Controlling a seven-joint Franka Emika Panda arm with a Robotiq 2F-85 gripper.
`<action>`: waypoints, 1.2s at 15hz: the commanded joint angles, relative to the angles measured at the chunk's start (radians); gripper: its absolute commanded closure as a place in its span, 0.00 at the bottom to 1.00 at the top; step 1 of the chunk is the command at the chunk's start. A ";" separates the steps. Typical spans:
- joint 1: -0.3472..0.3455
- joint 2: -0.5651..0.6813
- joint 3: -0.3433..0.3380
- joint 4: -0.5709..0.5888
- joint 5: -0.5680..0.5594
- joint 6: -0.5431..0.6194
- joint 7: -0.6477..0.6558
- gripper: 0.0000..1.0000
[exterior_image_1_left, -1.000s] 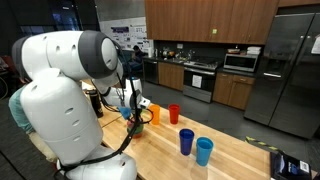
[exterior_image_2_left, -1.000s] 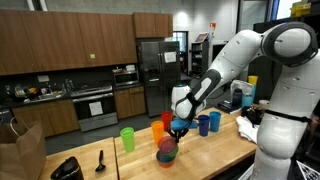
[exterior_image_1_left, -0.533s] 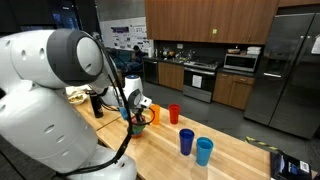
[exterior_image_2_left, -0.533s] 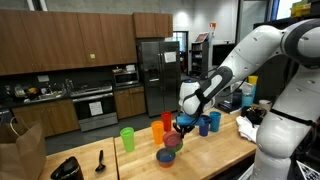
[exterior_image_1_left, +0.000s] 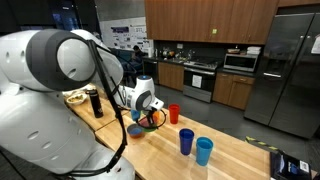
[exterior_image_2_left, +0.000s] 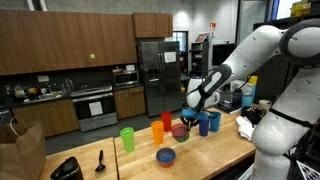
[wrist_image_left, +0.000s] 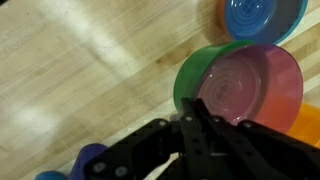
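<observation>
Pink bowl (wrist_image_left: 255, 85): lifted clear of the bench (wrist_image_left: 70, 70), with its hollow side facing the wrist camera. In an exterior view (exterior_image_2_left: 180, 129) it hangs over the middle of the bench, just beside the row of cups.
Bowl vs jaws: the rim nearest the wrist sits between the fingers, and the rest of the bowl sticks out past the fingertips.
Gripper (wrist_image_left: 200, 110): clenched on the pink bowl's rim. In an exterior view (exterior_image_2_left: 188, 117) it sits just above the bowl.
Green rim (wrist_image_left: 188, 75): a crescent hugging the pink bowl's left side in the wrist view. It is a second bowl nested under the pink one.
Blue bowl (exterior_image_2_left: 166, 157): rests on the bench, closer to the camera-side edge and apart from the held bowl. It also shows at the top of the wrist view (wrist_image_left: 262, 18).
Orange cup (exterior_image_2_left: 157, 132): upright, near the held bowl.
Red cup (exterior_image_2_left: 167, 122): upright, just beside the orange cup.
Green cup (exterior_image_2_left: 127, 138): upright, well apart from the gripper, toward the end of the bench.
Dark blue cup (exterior_image_1_left: 186, 141): upright.
Light blue cup (exterior_image_1_left: 204, 150): upright, just beside the dark blue cup.
</observation>
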 joint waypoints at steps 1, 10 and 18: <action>-0.071 0.026 -0.031 0.000 -0.021 0.033 0.018 0.98; -0.157 0.187 -0.078 -0.002 -0.066 0.118 0.033 0.98; -0.135 0.320 -0.124 -0.001 -0.124 0.193 0.059 0.98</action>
